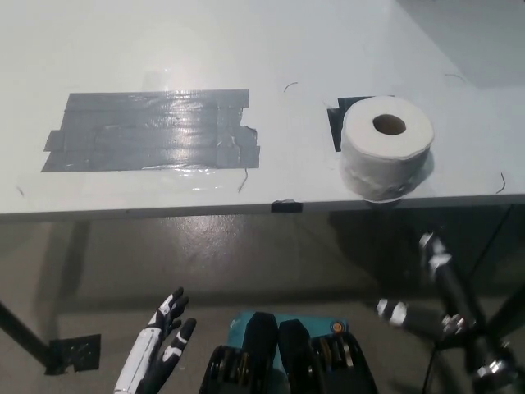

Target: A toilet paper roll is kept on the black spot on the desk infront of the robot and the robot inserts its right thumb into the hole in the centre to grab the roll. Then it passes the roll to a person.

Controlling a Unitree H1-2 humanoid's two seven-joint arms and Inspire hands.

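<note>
1. Right hand — black, raised above table height in front of the desk edge. Only thin dark segments with pale tips show against a dark floor; I cannot tell whether it is spread or clenched. It holds nothing.
2. Straight ahead of that hand, the toilet paper roll stands on end on the desk, its hole facing up. The roll sits close to the near desk edge.
3. Just beyond the roll's far-left side, part of the black spot peeks out — the roll covers most of it.
4. Further off to the hand's left, a broad patch of grey tape, shiny and wrinkled, well apart from the roll.
5. Left hand — white with dark fingertips, resting low at the far side from the working hand, fingers apart, empty.
6. Step in hand, as I judge it: the reach has begun. To do it well, keep the right hand clear of the desk edge first, then come over the roll from above, thumb lined with the hole. Descend straight; a slanted entry may nudge the light roll toward the edge. Close the other fingers on the outer wall only once the thumb is seated.
7. Writing: none readable. The roll is plain white; tape and desk carry no labels.
</note>
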